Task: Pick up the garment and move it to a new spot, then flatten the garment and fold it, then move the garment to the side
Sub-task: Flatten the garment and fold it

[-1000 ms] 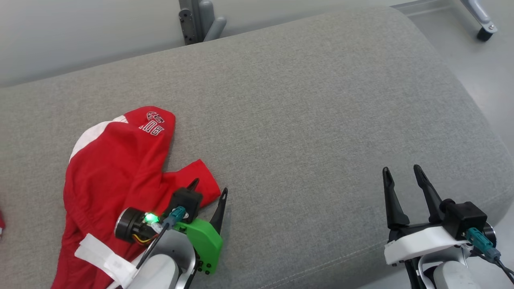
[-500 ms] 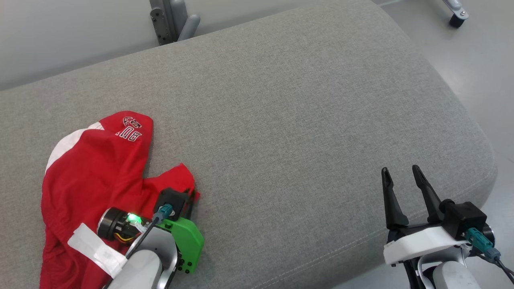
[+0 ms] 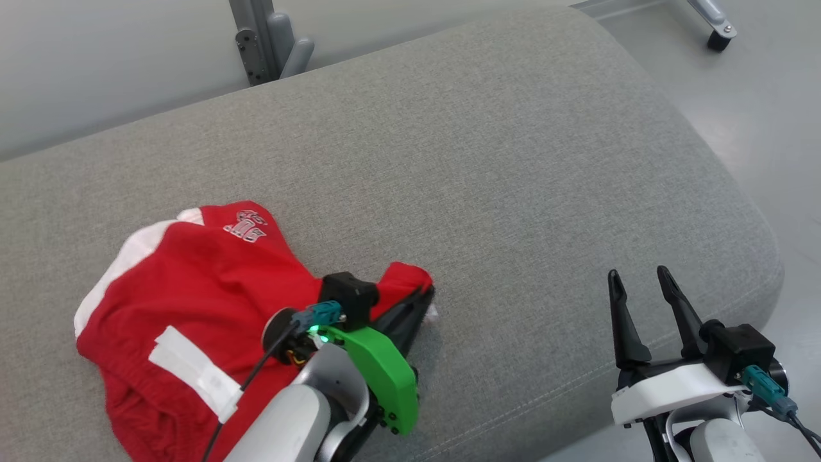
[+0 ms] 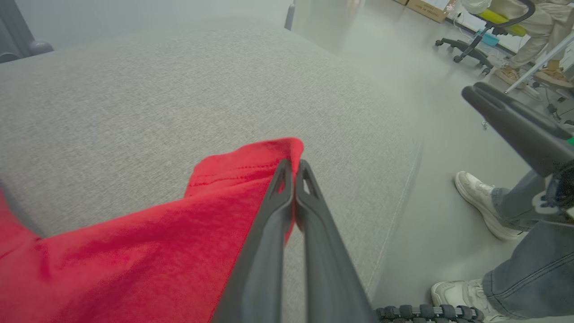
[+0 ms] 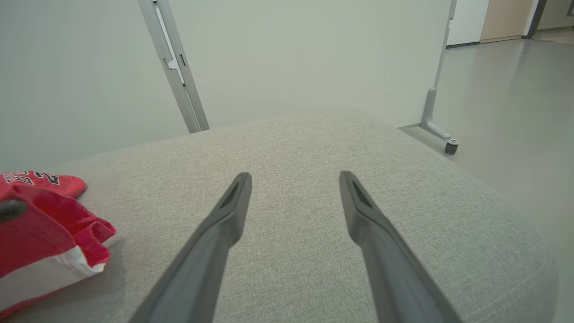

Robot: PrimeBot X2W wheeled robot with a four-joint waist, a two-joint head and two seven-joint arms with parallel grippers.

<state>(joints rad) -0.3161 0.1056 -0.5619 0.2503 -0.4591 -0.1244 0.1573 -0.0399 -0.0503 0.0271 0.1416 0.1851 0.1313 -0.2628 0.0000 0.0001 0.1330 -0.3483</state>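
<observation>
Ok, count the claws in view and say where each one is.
2. The left claw is shut on the red garment's edge, toward the grey cushion's left; the right claw hangs open at its front right edge.

The setting is a robotics lab or test bay in an office-type building. Indicators are a smooth grey floor [image 4: 426,148], plain pale partition panels [image 5: 291,58] carried on grey metal posts [image 5: 172,67], one panel foot ending in a castor [image 5: 450,147], and a large grey fabric cushion [image 3: 481,160] standing free on that floor as the work surface. Further indicators are an office chair [image 4: 466,49] on a wheeled base, cardboard boxes [image 4: 426,6] at the far side of the room, and a person [image 4: 529,264] in jeans and pale sneakers standing on the floor near the cushion's edge.
</observation>
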